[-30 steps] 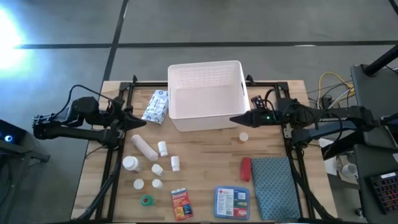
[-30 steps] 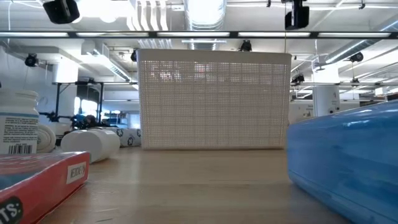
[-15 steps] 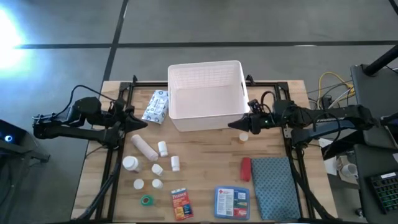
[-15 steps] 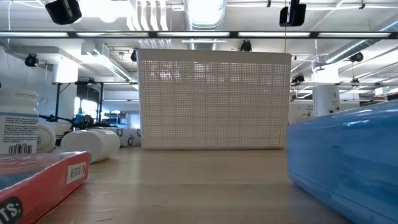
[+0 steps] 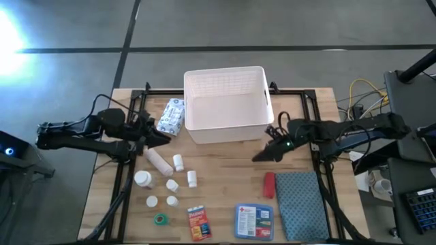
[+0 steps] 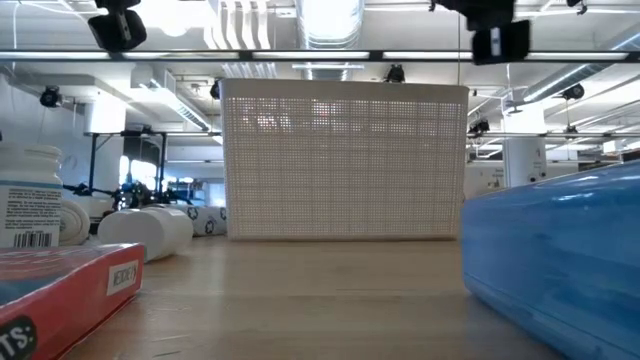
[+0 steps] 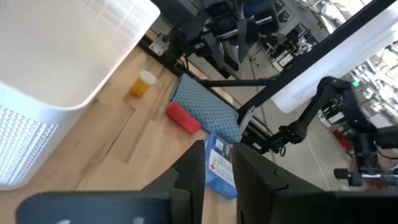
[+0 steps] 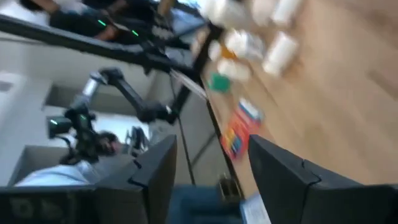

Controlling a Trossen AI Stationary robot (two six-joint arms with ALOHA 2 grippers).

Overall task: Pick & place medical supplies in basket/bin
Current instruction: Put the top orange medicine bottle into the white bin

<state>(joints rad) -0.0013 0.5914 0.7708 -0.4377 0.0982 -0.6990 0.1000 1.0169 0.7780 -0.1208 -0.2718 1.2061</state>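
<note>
The white basket (image 5: 227,105) sits at the far edge of the worktop (image 5: 225,173), about midway along it, and as far as the high view shows there is nothing in it.

The right gripper (image 5: 263,154) hangs over the worktop just off the basket's near right corner, pointing left across the worktop. From its own wrist view the 2 fingers (image 8: 283,177) stand clearly apart with nothing between them. A red tube (image 5: 269,184) lies a little nearer the near edge than that gripper, just beside the teal-grey mat (image 5: 300,204) in the near right corner. In the left wrist view a small orange vial (image 7: 142,83) stands on the wood beside the basket's wall; from above it seems to be hidden under the right arm, though I can't be sure.

The left gripper (image 5: 163,138) is over the left half of the worktop, beside the basket's near left corner. Its 2 fingers (image 7: 188,180) show a narrow gap in its wrist view and grip nothing. Touching or very nearly touching its tip from above is the wipes packet (image 5: 170,116), which lies next to the basket's left wall.

The other supplies lie loose on the left and near parts of the worktop: a gauze roll (image 5: 156,160), several white bottles (image 5: 143,179), a green tape roll (image 5: 161,219), an orange box (image 5: 197,222) and a blue box (image 5: 253,221) along the near edge.
</note>
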